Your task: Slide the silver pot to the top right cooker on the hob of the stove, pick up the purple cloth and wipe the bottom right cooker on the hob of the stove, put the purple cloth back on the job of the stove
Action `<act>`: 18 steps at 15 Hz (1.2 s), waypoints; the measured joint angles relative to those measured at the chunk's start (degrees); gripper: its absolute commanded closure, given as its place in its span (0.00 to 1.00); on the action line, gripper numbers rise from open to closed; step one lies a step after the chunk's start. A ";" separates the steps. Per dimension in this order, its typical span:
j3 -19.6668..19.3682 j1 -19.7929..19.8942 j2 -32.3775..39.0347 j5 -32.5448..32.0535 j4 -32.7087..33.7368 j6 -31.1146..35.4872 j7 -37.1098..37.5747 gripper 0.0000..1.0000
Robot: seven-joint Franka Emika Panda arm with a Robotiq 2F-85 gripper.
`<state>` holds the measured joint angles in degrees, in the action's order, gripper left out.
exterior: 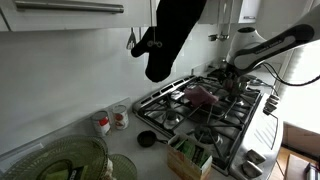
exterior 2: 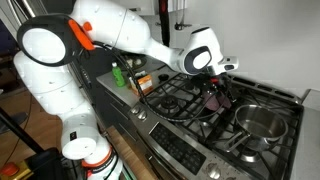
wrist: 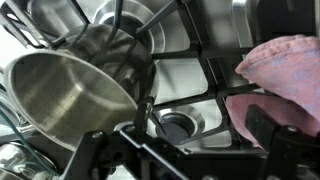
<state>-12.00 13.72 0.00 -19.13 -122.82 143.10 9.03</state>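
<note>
The silver pot (exterior 2: 258, 122) stands on a front burner of the stove; in the wrist view (wrist: 70, 90) it fills the left side. The purple cloth (exterior: 201, 95) lies crumpled on the grates in the middle of the hob, and shows in an exterior view (exterior 2: 212, 100) and at the right of the wrist view (wrist: 285, 62). My gripper (exterior 2: 215, 84) hovers low over the hob right by the cloth. In the wrist view my gripper (wrist: 190, 140) is open and empty over a bare burner (wrist: 178, 123), with one finger at the cloth's edge.
A black oven mitt (exterior: 165, 40) hangs above the counter. Two cans (exterior: 110, 120), a small black pan (exterior: 147, 138) and a box of green items (exterior: 188, 155) stand on the counter beside the stove. A bottle stands behind the arm.
</note>
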 measured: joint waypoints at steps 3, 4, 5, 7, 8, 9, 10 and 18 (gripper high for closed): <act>-0.91 0.05 3.07 4.26 3.16 1.79 -0.11 0.00; -1.10 0.07 3.72 5.51 4.19 1.81 -0.18 0.00; -1.41 0.13 4.32 5.86 5.27 1.81 -0.12 0.00; -2.37 0.31 5.45 5.62 7.18 1.81 0.43 0.00; -2.96 0.46 6.03 5.40 8.01 1.82 0.88 0.00; -3.44 0.68 6.62 5.64 8.80 1.82 0.91 0.00; -3.76 0.98 7.26 6.04 9.46 1.89 0.90 0.00; -4.04 2.08 13.43 11.98 12.34 2.67 0.55 0.28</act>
<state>-16.04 15.80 13.43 -7.14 -110.48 145.77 9.58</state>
